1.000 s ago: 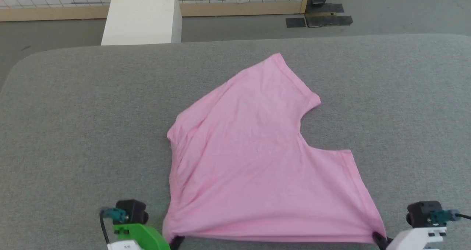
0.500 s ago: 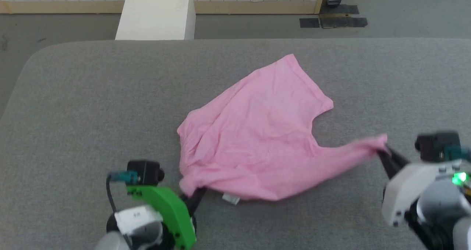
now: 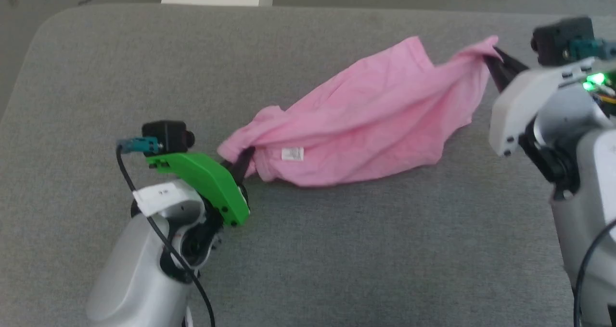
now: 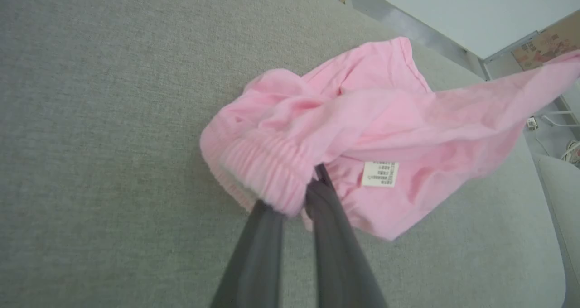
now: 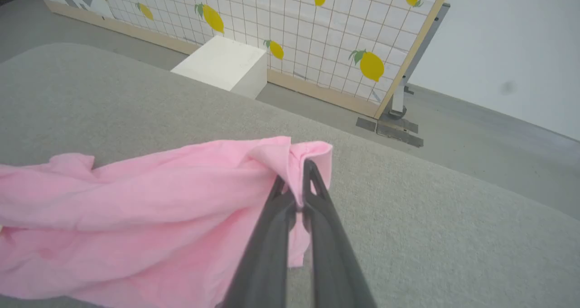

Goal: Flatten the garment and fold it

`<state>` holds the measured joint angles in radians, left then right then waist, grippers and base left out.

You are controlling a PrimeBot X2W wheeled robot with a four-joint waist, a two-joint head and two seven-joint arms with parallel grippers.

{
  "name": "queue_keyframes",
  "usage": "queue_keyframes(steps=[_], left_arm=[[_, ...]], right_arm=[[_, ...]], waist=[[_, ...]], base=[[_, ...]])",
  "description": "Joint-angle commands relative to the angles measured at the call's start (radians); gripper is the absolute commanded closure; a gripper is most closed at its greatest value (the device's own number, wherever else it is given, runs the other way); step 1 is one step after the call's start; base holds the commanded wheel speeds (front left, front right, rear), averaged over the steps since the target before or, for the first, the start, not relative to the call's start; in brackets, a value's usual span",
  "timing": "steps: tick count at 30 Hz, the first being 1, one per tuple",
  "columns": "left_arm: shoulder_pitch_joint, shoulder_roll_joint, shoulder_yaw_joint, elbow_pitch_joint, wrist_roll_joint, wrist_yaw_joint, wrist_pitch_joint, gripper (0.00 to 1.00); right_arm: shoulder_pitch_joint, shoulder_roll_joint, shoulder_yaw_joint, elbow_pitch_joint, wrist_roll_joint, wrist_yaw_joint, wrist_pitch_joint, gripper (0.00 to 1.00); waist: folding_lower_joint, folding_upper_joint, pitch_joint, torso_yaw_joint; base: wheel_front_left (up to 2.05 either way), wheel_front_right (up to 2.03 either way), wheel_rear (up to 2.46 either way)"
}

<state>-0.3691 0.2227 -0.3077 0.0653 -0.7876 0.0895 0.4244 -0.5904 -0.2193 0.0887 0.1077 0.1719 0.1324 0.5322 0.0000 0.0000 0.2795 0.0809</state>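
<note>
The left gripper [image 3: 244, 155], two long dark fingers on a green-cased wrist, is clamped tight on the ribbed, gathered end of the light-pink, thin, wrinkly knit garment [image 3: 365, 120], low over the grey, felt-covered table [image 3: 337, 250]. The right gripper [image 3: 492, 57], dark-fingered on a white wrist, is pinched closed on the opposite corner and holds it higher, toward the table's far side. The garment hangs bunched and creased between them, its lower folds sagging to the table. A small white printed tag [image 3: 292, 154] lies on the cloth just beside the left gripper.
</note>
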Motion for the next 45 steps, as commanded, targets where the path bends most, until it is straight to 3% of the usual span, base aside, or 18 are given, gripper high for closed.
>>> queue_keyframes(steps=[1,11,22,23,24,26,34,45], left_arm=[[-0.033,-0.006,0.009,0.021,0.002,0.001,-0.011,1.00],[-0.163,-0.044,-0.015,0.175,0.016,-0.024,-0.034,1.00],[-0.185,-0.060,-0.078,0.215,0.013,-0.056,0.023,0.98],[-0.184,-0.060,-0.078,0.213,0.013,-0.058,0.020,0.36],[-0.184,-0.060,-0.078,0.211,0.015,-0.057,0.013,0.00],[-0.182,-0.060,-0.076,0.207,0.022,-0.059,-0.009,0.00],[-0.114,-0.053,-0.056,0.177,0.073,-0.052,-0.179,0.00],[0.072,-0.040,0.004,0.119,0.180,-0.016,-0.572,0.00]], right_arm=[[-0.041,-0.001,0.012,0.039,0.006,-0.002,-0.019,1.00],[-0.331,-0.024,0.132,0.429,0.003,-0.002,-0.089,1.00],[-0.425,-0.027,0.142,0.679,0.026,-0.002,0.108,1.00],[-0.428,-0.026,0.140,0.686,0.033,-0.002,0.117,1.00],[-0.428,-0.026,0.136,0.690,0.039,-0.002,0.119,1.00],[-0.424,-0.021,0.132,0.689,0.054,-0.002,0.104,0.00],[-0.344,-0.012,0.141,0.618,0.114,-0.002,-0.090,0.00],[-0.110,-0.026,0.093,0.451,0.182,-0.002,-0.373,0.00]], waist=[[0.0000,0.0000,0.051,0.032],[0.0000,0.0000,0.165,0.092],[0.0000,0.0000,0.189,0.129],[0.0000,0.0000,0.187,0.129],[0.0000,0.0000,0.184,0.128],[0.0000,0.0000,0.173,0.126],[0.0000,0.0000,0.085,0.100],[0.0000,0.0000,-0.040,0.075]], base=[[0.00,0.00,0.00],[0.00,0.00,0.00],[0.00,0.00,0.00],[0.00,0.00,0.00],[0.00,0.00,0.00],[0.00,0.00,0.00],[0.00,0.00,0.00],[0.00,0.00,0.00]])
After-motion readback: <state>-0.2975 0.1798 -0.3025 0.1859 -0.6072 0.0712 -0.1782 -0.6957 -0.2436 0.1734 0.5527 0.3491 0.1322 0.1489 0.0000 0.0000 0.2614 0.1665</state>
